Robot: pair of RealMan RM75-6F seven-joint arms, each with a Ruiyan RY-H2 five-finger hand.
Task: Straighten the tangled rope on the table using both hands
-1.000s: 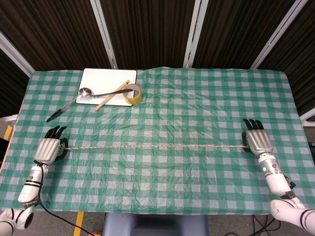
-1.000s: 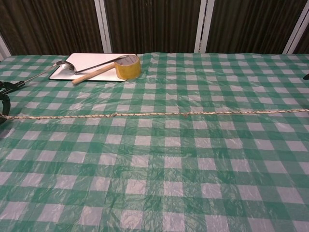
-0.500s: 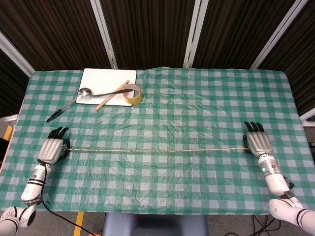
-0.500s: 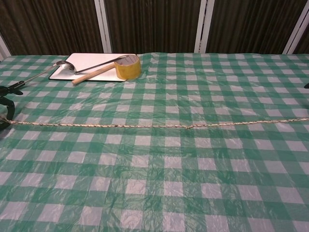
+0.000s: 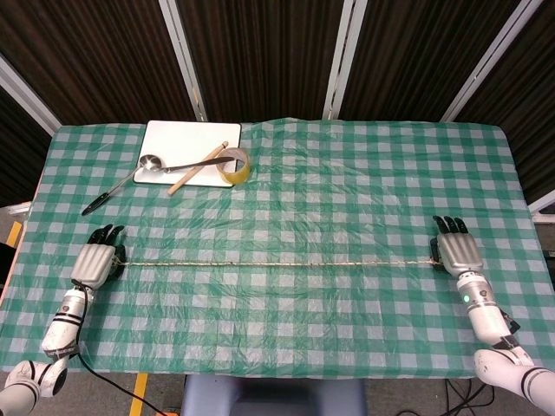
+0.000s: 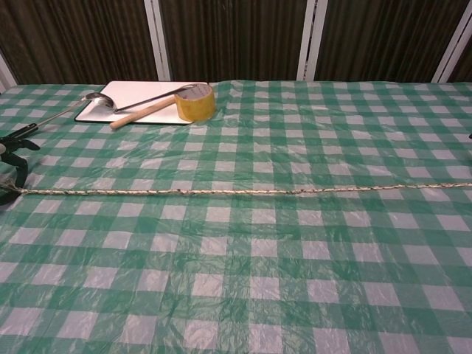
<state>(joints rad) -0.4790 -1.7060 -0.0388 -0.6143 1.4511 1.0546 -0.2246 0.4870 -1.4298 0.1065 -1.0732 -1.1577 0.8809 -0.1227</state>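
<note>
A thin tan rope (image 5: 277, 263) (image 6: 243, 190) lies stretched in a nearly straight line across the green checked tablecloth. My left hand (image 5: 95, 258) holds its left end, fingers curled over it; in the chest view only dark fingertips (image 6: 13, 158) show at the left edge. My right hand (image 5: 456, 251) holds the right end near the table's right side; the chest view does not show that hand.
A white cutting board (image 5: 186, 152) (image 6: 140, 99) sits at the back left with a metal ladle (image 5: 130, 178), a wooden stick (image 5: 198, 167) and a roll of yellow tape (image 5: 234, 165) (image 6: 195, 102). The table's front edge lies well behind both hands.
Both hands have drawn the rope a little toward the front edge of the table. The rope stays taut and straight.
</note>
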